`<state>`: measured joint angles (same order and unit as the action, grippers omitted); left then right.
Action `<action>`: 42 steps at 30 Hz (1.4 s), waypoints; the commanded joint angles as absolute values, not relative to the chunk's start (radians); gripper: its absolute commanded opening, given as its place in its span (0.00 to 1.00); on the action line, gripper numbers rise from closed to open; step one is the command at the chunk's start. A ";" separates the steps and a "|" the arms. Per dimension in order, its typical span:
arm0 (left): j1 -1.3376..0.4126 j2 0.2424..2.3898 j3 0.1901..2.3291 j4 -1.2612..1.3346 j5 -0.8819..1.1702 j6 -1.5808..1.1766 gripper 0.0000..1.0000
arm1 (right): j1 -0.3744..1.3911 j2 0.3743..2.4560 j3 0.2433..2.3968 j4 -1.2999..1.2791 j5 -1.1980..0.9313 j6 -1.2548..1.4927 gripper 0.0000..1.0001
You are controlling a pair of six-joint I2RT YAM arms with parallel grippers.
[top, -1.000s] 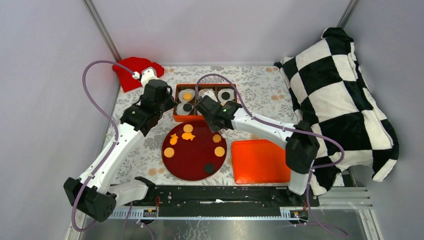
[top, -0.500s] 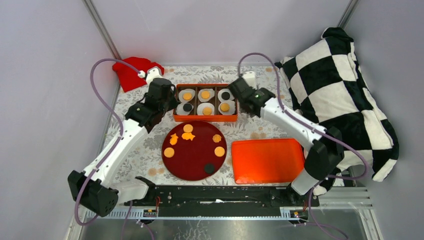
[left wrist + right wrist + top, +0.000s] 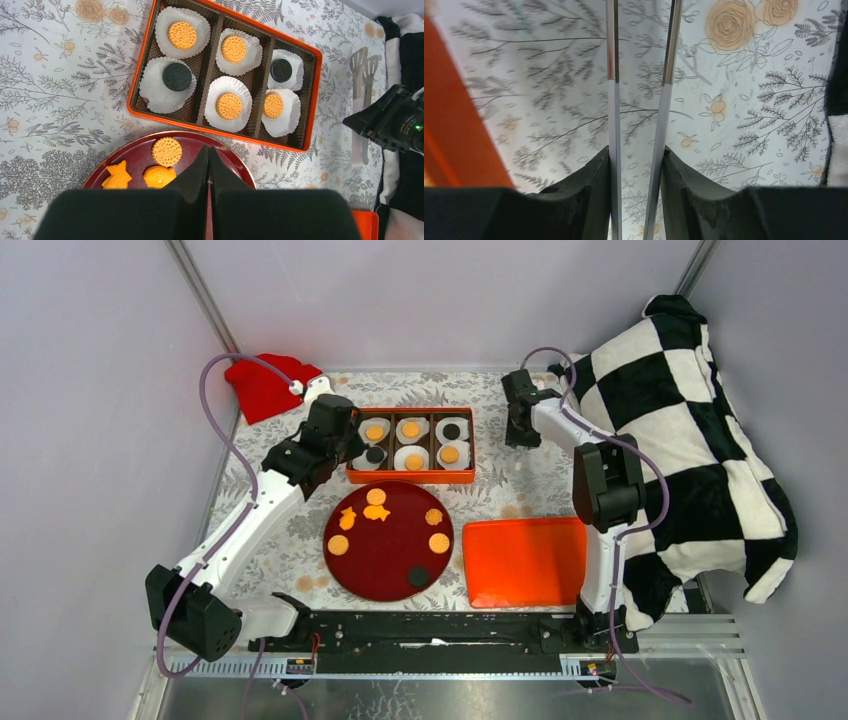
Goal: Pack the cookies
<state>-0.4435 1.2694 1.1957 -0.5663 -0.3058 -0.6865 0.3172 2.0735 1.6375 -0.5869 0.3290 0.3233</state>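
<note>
Six cookies [image 3: 229, 105] are sitting in the orange box [image 3: 312, 100], more on the red plate [image 3: 385, 560]. The left gripper [image 3: 209, 152] is hovering, fingers pressed together. The right gripper [image 3: 638, 150] is pinching tongs [image 3: 665, 75], likely about to set them down right of the box.

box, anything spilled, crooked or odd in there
Nothing stands out. The box sits flat with six cups in three compartments, two to each. None is tipped or empty. The cookies lie flat, one per cup, four orange and two black.
</note>
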 commanded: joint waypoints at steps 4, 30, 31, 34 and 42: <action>-0.449 1.277 1.177 -0.512 -0.300 -0.690 0.00 | 0.209 2.105 1.576 -0.641 0.268 0.382 0.18; -0.577 1.458 0.980 -0.443 -0.260 -0.837 0.00 | 0.261 1.681 1.416 -0.531 0.145 0.364 0.79; -0.580 1.482 0.980 -0.450 -0.260 -0.848 0.00 | 0.280 1.657 1.394 -0.528 0.126 0.361 0.75; -0.588 1.537 0.978 -0.456 -0.250 -0.874 0.00 | 0.353 1.596 1.311 -0.516 0.088 0.358 0.58; -0.662 1.626 0.944 -0.459 -0.180 -0.954 0.00 | 0.451 1.491 1.119 -0.551 0.031 0.363 0.44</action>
<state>-0.5968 1.6039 0.9833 -0.4812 -0.2321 -0.8810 0.4400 1.5658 1.1767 -0.5133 0.0765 0.3668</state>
